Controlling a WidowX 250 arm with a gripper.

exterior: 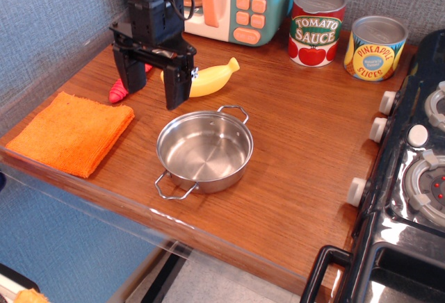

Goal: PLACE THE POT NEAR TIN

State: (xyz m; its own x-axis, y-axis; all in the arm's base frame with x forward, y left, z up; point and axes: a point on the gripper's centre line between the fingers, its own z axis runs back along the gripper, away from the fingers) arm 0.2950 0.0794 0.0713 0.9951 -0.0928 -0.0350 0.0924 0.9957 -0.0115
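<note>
The shiny steel pot [204,151] with two wire loop handles sits on the wooden counter near its front edge. My black gripper [151,87] hangs open and empty just left of and behind the pot, its fingers pointing down above the counter. A red tomato sauce tin [317,26] and a yellow pineapple slices tin [375,48] stand at the back right, well apart from the pot.
A yellow banana [207,78] lies behind the pot, partly hidden by the gripper. A red-handled metal utensil and an orange cloth [69,131] lie at the left. A toy microwave [236,1] stands at the back. A black stove [417,171] borders the right.
</note>
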